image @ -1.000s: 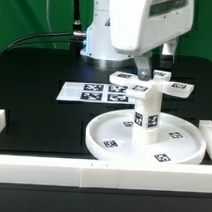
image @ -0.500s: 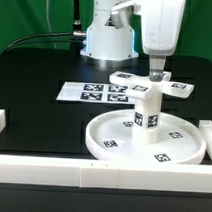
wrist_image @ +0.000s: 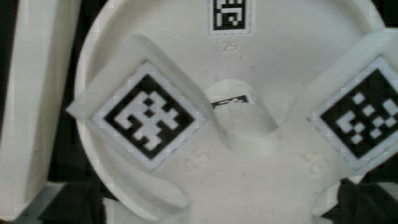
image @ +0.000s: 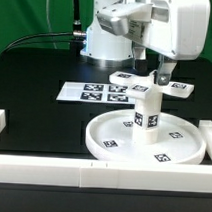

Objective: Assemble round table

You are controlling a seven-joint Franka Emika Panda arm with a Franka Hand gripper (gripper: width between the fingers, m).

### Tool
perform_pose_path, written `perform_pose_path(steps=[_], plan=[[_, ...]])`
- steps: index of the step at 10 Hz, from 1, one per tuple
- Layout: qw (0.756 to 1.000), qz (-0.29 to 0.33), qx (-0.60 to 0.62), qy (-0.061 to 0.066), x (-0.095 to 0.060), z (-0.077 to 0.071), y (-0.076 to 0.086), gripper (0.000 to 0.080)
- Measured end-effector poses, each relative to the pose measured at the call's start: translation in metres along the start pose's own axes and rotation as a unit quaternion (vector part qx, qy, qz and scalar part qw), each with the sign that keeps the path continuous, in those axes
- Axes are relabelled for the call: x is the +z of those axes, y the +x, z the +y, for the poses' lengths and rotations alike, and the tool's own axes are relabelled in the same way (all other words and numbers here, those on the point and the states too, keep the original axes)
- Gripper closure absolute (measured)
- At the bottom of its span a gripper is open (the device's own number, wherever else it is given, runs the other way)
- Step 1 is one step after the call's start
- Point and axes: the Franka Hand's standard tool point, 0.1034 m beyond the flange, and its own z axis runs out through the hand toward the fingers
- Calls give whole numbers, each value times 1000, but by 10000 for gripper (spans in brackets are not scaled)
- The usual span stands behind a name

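Note:
The large rimmed round disc (image: 102,144) lies at the front of the table. The short cylinder leg (image: 145,121) stands upright on its middle. The cross-shaped foot (image: 130,79) sits on top of the leg. My gripper (image: 161,76) reaches down onto the foot near its middle, on the exterior view's right side, and its jaws seem to stand open around it. In the wrist view the foot (wrist_image: 231,100) fills the picture with two of its tags, and the fingertips are not clear.
The marker board (image: 90,92) lies flat behind the disc on the exterior view's left. A long white rail (image: 41,169) runs along the front edge, and another rail piece (image: 208,133) stands at the right. The robot base (image: 105,39) is at the back.
The hand has swung round above the foot. The foot, leg and disc have not visibly moved.

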Motion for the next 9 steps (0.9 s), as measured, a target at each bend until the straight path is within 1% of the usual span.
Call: perform_pose_path(steps=[1,3,5,7,9], plan=[[1000,-3,-16,0,0,0,-2,151],[1000,-3,-10,2,1,-1,-2,151],[1000,-2,-3,5,4,-4,2,151],[1000,-1,2,6,4,-3,6,151],[1000,0,6,9,8,-4,7,151]])
